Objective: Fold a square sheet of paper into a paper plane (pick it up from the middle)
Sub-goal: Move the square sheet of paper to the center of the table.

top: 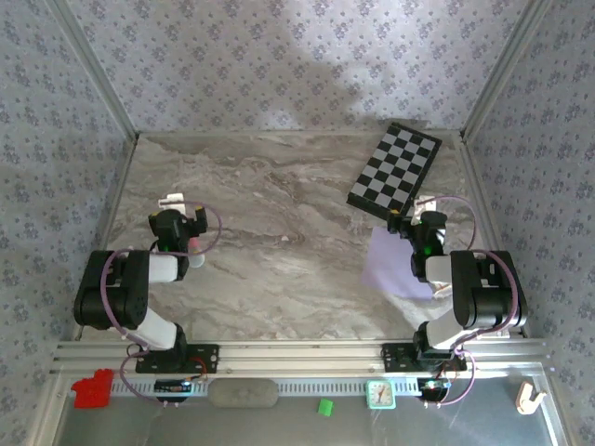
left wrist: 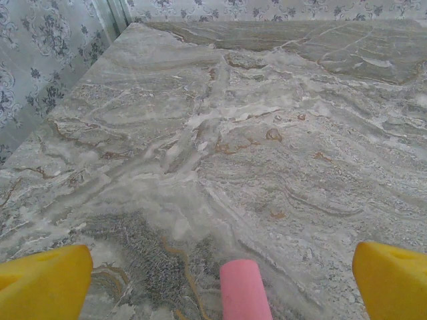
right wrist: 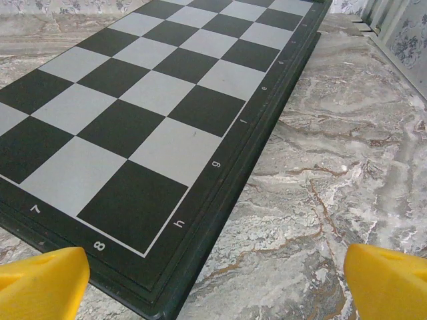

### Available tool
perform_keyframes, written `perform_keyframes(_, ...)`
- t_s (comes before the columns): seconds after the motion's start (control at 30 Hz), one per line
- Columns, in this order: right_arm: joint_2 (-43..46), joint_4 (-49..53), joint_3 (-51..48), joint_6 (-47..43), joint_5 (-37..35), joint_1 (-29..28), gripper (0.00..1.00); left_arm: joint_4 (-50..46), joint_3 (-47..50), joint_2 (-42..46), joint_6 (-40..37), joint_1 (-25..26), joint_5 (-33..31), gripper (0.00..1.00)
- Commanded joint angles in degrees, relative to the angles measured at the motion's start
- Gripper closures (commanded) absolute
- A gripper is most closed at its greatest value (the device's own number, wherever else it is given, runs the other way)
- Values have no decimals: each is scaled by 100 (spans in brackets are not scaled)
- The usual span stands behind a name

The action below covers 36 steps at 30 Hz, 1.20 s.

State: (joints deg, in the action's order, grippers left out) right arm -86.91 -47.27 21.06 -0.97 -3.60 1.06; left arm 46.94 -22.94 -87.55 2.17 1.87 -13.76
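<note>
Gaping wide and empty, the left gripper (left wrist: 217, 277) hovers over the bare marble table (left wrist: 267, 133). The right gripper (right wrist: 215, 280), equally spread and holding nothing, faces the board (right wrist: 133, 120). The sheet (top: 389, 265) lies flat beneath that arm, just beside the board.

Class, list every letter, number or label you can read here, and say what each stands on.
"8": near border of the chequered board, by its corner.
"7": same border, left of the 8.
"h": the side border, just past that corner.
"g": same side border, farther along.
Later letters on that border: too small to read.
</note>
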Motion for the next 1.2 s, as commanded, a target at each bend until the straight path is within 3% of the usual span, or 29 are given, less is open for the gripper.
perform_keyframes(0.0,-38,68,127,-49,41,38,0,140,9,-39,64,-50,31,0)
perform_keyframes(1.17,-11,52,110,-60,74,45,0,132,31,-5,111,-173,303,0)
